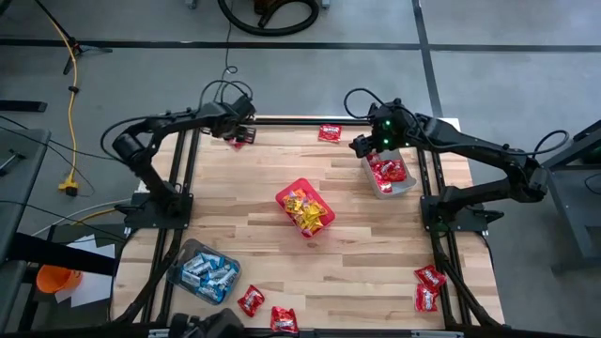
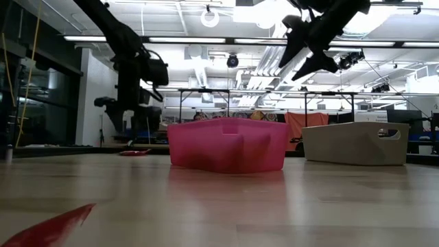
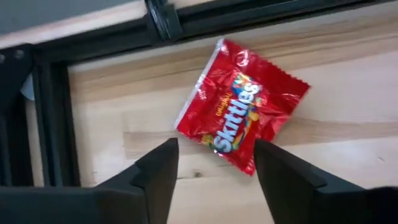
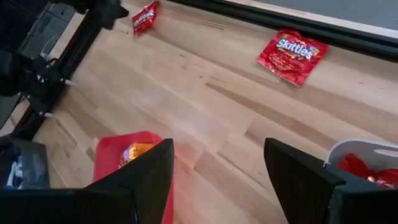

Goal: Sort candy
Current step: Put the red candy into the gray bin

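1. While yellow candy [image 1: 307,212] fills the red bin [image 1: 292,190], red candy [image 1: 385,172] lies in the grey tub [image 1: 406,184] — blue-and-white packets [image 1: 207,273] in the clear tub [image 1: 181,256].
2. The left gripper [image 3: 211,163] hangs spread over a red packet [image 3: 242,104] at the table's [image 1: 376,253] far edge.
3. The right gripper [image 4: 217,163] — fingers spread — hovers by the grey tub.

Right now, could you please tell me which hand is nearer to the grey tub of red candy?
Right. The right hand hovers open at the grey tub's far-left corner, while the left hand is across the table by the far edge, open over a red packet.
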Robot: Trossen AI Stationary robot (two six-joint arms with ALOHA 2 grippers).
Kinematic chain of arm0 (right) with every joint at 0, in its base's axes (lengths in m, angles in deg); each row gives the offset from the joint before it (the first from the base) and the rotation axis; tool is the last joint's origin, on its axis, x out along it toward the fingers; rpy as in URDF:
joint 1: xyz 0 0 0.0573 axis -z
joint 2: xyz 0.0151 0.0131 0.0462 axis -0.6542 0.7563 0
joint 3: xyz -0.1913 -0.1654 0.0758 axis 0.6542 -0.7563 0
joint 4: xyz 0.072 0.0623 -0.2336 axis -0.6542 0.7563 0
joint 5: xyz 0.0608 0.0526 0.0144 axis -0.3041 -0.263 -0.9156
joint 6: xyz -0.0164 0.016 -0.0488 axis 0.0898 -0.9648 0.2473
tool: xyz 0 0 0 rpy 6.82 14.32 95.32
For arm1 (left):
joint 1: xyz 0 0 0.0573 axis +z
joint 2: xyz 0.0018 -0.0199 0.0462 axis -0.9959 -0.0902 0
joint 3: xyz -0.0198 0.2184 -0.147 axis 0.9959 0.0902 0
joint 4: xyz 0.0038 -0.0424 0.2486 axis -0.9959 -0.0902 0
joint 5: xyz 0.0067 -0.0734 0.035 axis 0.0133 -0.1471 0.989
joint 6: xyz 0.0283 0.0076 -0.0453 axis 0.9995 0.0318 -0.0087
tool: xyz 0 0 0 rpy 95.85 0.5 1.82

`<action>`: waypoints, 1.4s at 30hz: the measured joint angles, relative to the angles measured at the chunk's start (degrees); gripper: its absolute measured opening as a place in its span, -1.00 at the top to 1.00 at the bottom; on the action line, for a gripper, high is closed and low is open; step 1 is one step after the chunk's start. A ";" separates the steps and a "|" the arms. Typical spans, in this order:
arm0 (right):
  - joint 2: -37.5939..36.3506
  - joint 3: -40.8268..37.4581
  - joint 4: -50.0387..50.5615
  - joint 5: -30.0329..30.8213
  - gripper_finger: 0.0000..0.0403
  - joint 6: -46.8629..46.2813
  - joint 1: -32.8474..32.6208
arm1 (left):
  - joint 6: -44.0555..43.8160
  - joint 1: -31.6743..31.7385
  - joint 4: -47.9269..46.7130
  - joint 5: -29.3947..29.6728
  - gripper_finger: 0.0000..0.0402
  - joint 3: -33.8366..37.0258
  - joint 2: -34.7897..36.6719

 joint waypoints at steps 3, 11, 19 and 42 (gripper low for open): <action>0.00 0.00 0.02 0.02 -0.22 0.02 -0.69 | -0.94 -0.17 1.21 -0.73 -0.06 0.00 -2.71; 0.00 0.00 0.12 0.46 -0.22 -0.29 -2.18 | -2.56 -0.74 4.34 -0.25 -0.09 0.00 -9.52; 0.00 0.00 0.14 0.69 -0.22 -1.09 -2.42 | 0.26 -0.90 4.73 -0.79 0.05 -0.26 -11.46; 0.00 0.00 -7.08 -10.81 -0.22 13.84 -5.84 | 12.62 -21.28 2.14 -9.22 1.00 0.02 27.04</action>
